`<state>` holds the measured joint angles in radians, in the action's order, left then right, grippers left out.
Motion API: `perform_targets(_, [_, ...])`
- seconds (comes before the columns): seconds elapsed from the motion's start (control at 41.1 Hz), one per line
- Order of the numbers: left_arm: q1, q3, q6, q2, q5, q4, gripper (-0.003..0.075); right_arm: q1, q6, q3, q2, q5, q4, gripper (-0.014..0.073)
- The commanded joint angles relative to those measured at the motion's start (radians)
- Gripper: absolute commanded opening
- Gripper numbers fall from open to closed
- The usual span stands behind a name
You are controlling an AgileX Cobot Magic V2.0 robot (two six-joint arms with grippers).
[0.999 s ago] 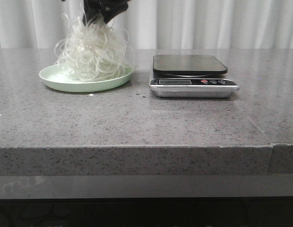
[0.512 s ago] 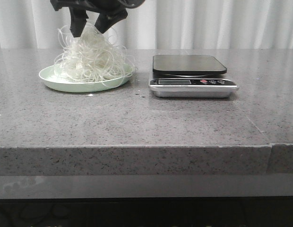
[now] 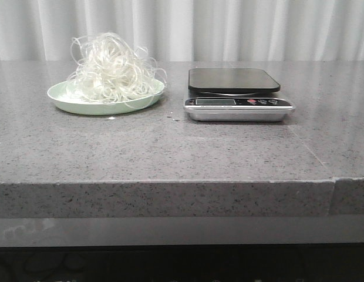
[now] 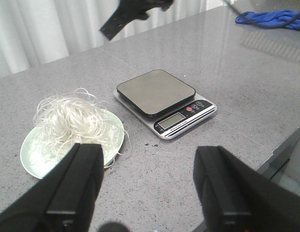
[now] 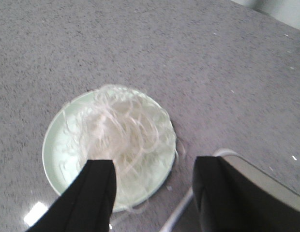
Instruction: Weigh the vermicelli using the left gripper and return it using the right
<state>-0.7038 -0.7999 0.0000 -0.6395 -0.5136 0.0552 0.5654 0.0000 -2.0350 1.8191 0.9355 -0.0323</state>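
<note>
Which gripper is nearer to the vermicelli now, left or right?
Right. The right gripper hangs open directly above the vermicelli; the left gripper is open farther back, viewing it across the counter.

Front cam low at table level; wrist cams above, sharing plate (image 3: pixel 104 98).

Grey speckled stone table (image 3: pixel 170 153), green plate (image 3: pixel 82 104), kitchen scale (image 3: pixel 238 103)

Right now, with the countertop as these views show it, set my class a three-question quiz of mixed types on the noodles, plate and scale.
1. True or false: the tangle of whitish glassy vermicelli lies on the black-topped silver kitchen scale.
2. What holds the vermicelli? A) pale green round plate B) scale C) grey stone countertop
3. Fill in: the left tool is ____.

Key: 1 false; 2 A; 3 open
</note>
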Motion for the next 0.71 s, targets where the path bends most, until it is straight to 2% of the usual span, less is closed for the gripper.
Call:
perform_targets(0.0, [-0.003, -0.026, -0.011, 0.003, 0.077, -0.001, 0.047, -0.004, 0.0, 0.085, -0.142, -0.053, 0.063, 0.0462])
perform_targets(0.122, [-0.003, -0.026, -0.011, 0.003, 0.077, -0.001, 0.047, -0.004, 0.0, 0.234, -0.261, -0.078, 0.111, 0.0462])
perform_targets(0.463, [-0.003, -0.026, -0.011, 0.003, 0.077, -0.001, 0.047, -0.004, 0.008, 0.708, -0.658, -0.203, 0.104, 0.0462])
perform_targets(0.682, [-0.003, -0.026, -0.011, 0.003, 0.077, -0.001, 0.047, -0.004, 0.045, 0.948, -0.906, -0.207, 0.1, 0.0462])
